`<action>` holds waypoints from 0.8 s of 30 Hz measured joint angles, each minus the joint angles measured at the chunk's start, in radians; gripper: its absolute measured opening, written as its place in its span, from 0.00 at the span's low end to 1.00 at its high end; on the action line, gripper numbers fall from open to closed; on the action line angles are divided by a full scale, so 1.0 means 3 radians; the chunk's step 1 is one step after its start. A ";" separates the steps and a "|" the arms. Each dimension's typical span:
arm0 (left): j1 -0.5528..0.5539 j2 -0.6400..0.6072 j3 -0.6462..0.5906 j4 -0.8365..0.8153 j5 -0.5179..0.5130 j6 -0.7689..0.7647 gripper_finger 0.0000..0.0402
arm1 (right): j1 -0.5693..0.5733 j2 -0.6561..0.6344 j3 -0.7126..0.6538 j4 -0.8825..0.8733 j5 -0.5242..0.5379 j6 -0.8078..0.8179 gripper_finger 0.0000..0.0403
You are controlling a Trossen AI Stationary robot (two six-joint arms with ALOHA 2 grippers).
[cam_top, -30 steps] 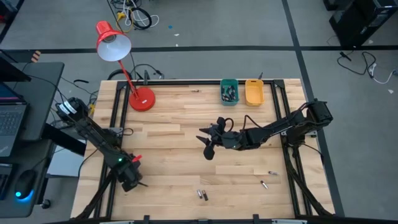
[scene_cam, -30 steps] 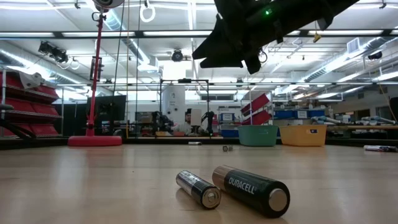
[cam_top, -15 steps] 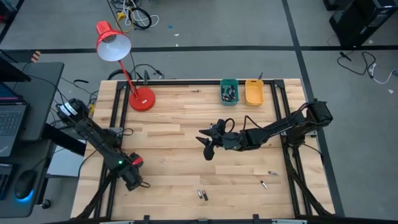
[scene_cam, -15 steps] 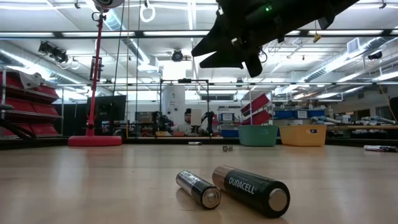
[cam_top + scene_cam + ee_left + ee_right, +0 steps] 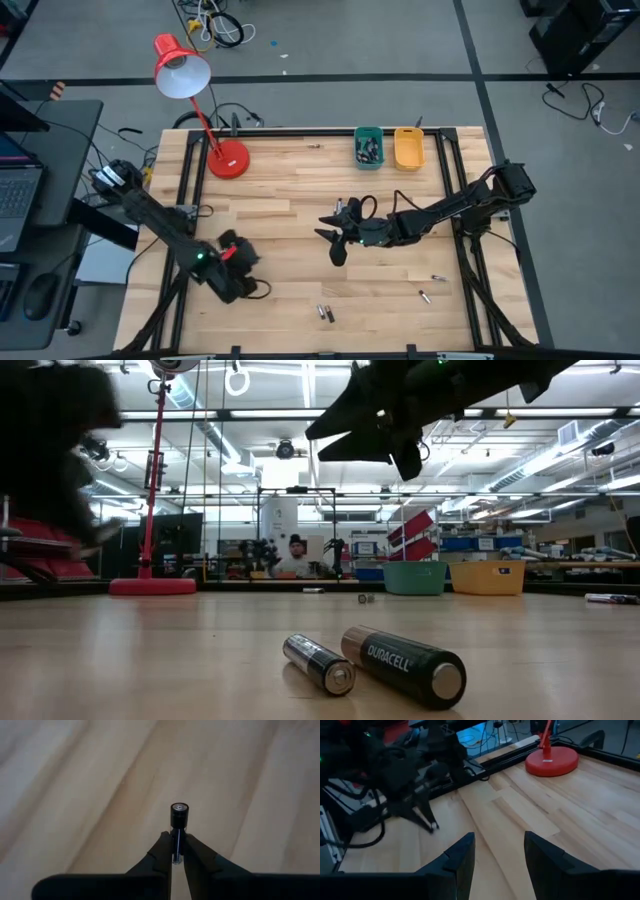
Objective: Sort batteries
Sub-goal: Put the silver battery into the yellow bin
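Wooden desk [image 5: 280,200] in a workshop: two batteries [image 5: 375,663] (one branded) are seen lying nearest; a battery [image 5: 178,820] is pinched by the left tool [image 5: 174,851]; the right tool [image 5: 499,851] is held spread, empty.

We see the desk [image 5: 300,215] evenly and brightly lit from above, with only soft, short shadows under the arms, and in the low view the ceiling strip lights [image 5: 250,415] glare white while the near batteries [image 5: 405,665] stay sharp and the room behind goes soft. The left arm [image 5: 45,450] is a dark smear of motion blur at the low view's edge, and the wood in the left wrist view streaks. The right wrist view is dimmer, with a bluish glow [image 5: 470,731] at the far side and its own fingers [image 5: 457,857] sharp-edged.
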 joint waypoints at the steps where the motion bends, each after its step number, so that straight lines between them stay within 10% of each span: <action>1: 0.0089 -0.0001 -0.0036 0.0293 -0.0068 0.0276 0.10 | 0.0000 0.0044 0.0002 0.0095 0.0011 -0.0042 0.39; 13: 0.1259 -0.0003 -0.0262 0.2381 0.0021 0.2575 0.10 | -0.0035 0.0528 -0.0001 0.1177 -0.0068 -0.0667 0.39; 24: 0.2324 -0.0005 -0.0262 0.3056 0.1204 0.3256 0.11 | -0.0565 0.0517 0.0000 0.1168 0.0004 -0.0766 0.39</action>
